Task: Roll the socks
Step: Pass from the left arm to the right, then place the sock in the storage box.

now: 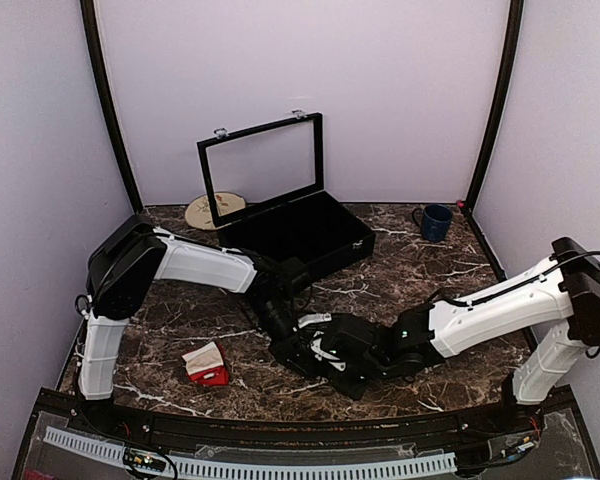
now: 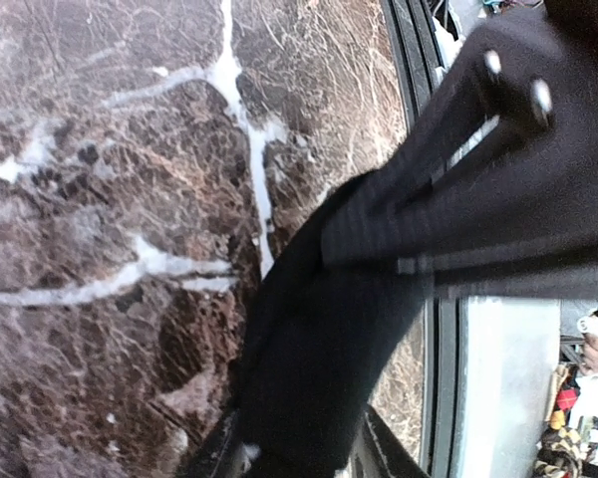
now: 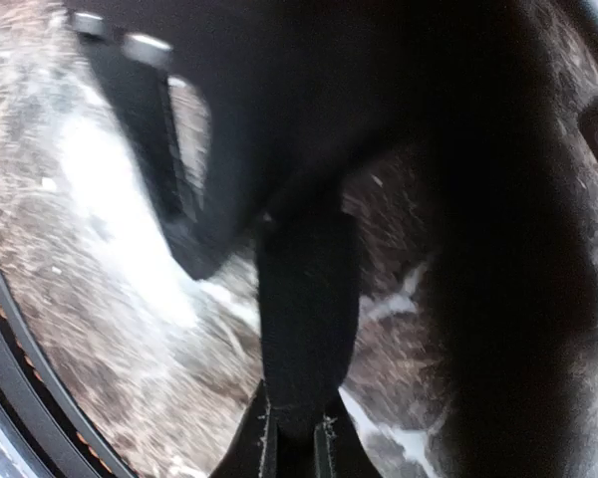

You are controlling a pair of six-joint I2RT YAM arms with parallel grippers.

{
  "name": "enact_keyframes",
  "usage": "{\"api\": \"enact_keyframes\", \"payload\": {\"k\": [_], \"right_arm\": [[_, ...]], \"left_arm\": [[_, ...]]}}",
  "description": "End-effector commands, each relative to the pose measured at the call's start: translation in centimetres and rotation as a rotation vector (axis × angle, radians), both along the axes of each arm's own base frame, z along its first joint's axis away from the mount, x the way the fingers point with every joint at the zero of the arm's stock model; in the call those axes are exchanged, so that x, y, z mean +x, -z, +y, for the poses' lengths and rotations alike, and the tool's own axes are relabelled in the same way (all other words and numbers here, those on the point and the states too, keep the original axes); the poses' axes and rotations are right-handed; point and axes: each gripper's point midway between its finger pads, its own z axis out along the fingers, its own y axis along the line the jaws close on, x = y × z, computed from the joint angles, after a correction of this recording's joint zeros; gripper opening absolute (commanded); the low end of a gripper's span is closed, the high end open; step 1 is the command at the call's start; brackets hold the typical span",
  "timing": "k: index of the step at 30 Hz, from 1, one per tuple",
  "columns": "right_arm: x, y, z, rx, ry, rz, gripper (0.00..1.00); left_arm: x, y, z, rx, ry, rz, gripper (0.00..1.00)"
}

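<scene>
A small red packet (image 1: 208, 365) with a cream top lies on the marble table (image 1: 180, 330) at the near left, apart from both grippers. Both grippers meet at the table's middle over a dark piece of black fabric (image 2: 319, 329). My left gripper (image 2: 304, 438) has its jaws apart, and the black fabric fills the gap between them. My right gripper (image 3: 295, 423) is shut on a narrow strip of the same black fabric (image 3: 304, 299), which stretches away from its fingertips. In the top view the left gripper (image 1: 285, 325) and right gripper (image 1: 325, 350) sit almost touching.
An open black case (image 1: 300, 235) with its glass lid raised stands at the back middle. A round tan disc (image 1: 215, 210) lies to its left, and a blue mug (image 1: 435, 222) stands at the back right. A black rail (image 1: 280, 425) runs along the near edge.
</scene>
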Motion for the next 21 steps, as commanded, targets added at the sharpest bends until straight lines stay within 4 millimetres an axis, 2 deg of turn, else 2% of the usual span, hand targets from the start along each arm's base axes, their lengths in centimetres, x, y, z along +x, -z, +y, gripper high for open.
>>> {"api": "enact_keyframes", "payload": {"k": [1, 15, 21], "right_arm": [[0.3, -0.4, -3.6, -0.061, 0.107, 0.009, 0.00], [0.5, -2.2, -5.2, -0.031, 0.179, -0.012, 0.00], [1.2, -3.3, -5.5, -0.024, 0.220, -0.042, 0.00]], "left_arm": [[2.7, 3.7, 3.8, 0.197, -0.065, -0.122, 0.39], [7.6, 1.7, 3.2, 0.152, -0.194, -0.189, 0.39], [10.3, -1.3, 3.1, 0.079, -0.301, -0.226, 0.39]]}}
